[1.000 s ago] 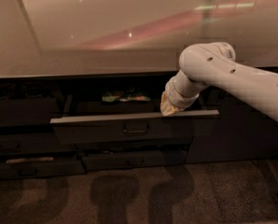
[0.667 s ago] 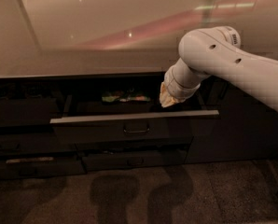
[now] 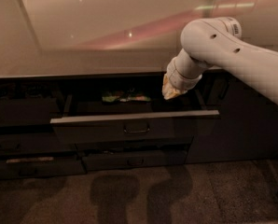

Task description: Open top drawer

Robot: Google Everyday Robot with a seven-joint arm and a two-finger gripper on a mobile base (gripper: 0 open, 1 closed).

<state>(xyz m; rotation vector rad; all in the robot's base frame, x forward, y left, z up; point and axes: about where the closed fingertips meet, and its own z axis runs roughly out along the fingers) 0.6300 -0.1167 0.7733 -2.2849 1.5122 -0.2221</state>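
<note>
The top drawer (image 3: 97,127) is the wide dark grey front under the counter. It stands pulled out, with a small black loop handle (image 3: 136,129) at its centre. Inside at the back lie green and pale packets (image 3: 125,97). My white arm (image 3: 237,59) comes in from the right. My gripper (image 3: 170,93) hangs over the drawer's right rear part, above the opening and apart from the handle. Only its tan tip shows below the wrist.
A pale glossy countertop (image 3: 106,41) runs above the drawers. Narrower dark drawers (image 3: 134,160) sit below and to the left (image 3: 22,164). A tall dark cabinet door (image 3: 241,125) is at the right. Dark carpet (image 3: 139,195) lies in front.
My arm and gripper have risen and drawn a little up and to the right, away from the drawer's front edge. The drawer has stayed open at the same extent.
</note>
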